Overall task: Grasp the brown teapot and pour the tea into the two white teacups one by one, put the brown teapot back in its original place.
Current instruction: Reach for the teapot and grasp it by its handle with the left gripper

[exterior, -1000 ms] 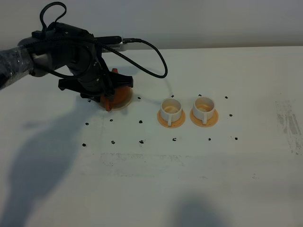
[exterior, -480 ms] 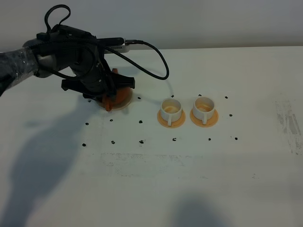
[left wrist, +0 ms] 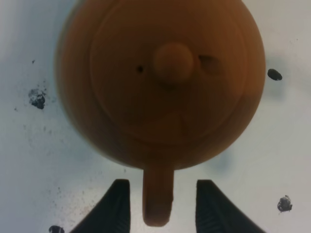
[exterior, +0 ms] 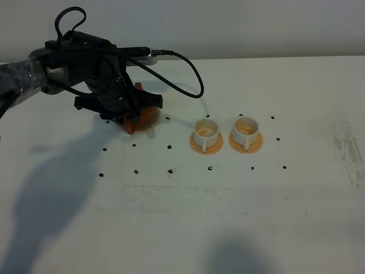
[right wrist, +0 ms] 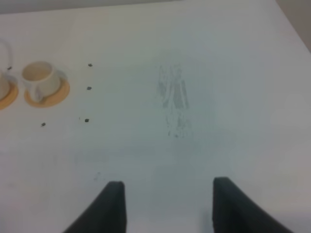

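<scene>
Well left of the two white teacups [exterior: 206, 132], the left gripper [left wrist: 163, 187] stood spread astride the handle of the brown teapot [left wrist: 160, 82] on its cream saucer [exterior: 150, 120], seemingly mid-grasp and needing to close before lifting, while the right gripper [right wrist: 167, 194] hung spread, empty.

A cup [right wrist: 36, 76] is set on an orange saucer [right wrist: 60, 92]. Dots [right wrist: 89, 88] and a grey smear [right wrist: 174, 94] are seen on the table [right wrist: 233, 58].
</scene>
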